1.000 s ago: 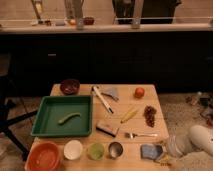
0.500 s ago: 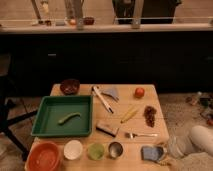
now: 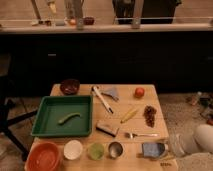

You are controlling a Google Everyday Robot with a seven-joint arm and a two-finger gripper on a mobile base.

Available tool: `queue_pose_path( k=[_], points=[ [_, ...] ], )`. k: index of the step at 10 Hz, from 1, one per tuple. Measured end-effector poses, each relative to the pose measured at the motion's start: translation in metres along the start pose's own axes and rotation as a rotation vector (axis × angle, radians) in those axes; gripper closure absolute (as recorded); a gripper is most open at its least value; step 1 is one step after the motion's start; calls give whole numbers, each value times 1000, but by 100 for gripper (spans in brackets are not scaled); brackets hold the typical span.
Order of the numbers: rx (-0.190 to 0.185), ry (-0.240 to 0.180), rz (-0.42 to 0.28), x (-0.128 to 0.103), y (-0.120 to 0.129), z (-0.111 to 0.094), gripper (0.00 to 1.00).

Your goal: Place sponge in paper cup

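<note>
We see the gripper (image 3: 165, 149) low at the front right corner of the pale wooden table (image 3: 125, 96), at the end of a white arm that comes in from the right. It sits right against the right edge of the flat blue-grey rectangular sponge (image 3: 151, 148), which is held above that corner. We cannot tell how wide the gripper stands, but it grips the sponge.

The small round white paper cup (image 3: 73, 149) stands in the front row, well apart from the sponge to the left. Between them stand a shiny metal cup (image 3: 116, 149), nearer the sponge, and a translucent green cup (image 3: 95, 150), just beside the paper cup. A wide orange bowl (image 3: 44, 156) sits at the front left corner.

Behind the sponge lies a metal fork (image 3: 141, 134), and to the fork's left a darker brown-grey block (image 3: 108, 128). A green rectangular tray (image 3: 50, 107) holding a curved green vegetable (image 3: 69, 118) takes up the left side. Farther back are a dark brown bowl (image 3: 69, 86), a white utensil (image 3: 102, 99), a yellow fruit (image 3: 129, 115), a dark red bunch of grapes (image 3: 149, 115) and a round red fruit (image 3: 139, 92).
</note>
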Motion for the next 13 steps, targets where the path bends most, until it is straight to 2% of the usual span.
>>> queue_pose_path(
  k=[2,8,10,12,13],
  points=[
    [14,2,-12,-12,-2,-1,100],
    [13,2,-10,-12,-2,-1,100],
    [27,-21,-22,-18,-4,-2,100],
    [42,-82,-83,-51,-15,-1,100],
    [44,-96,-101,-60,-18,-1,100]
  ],
)
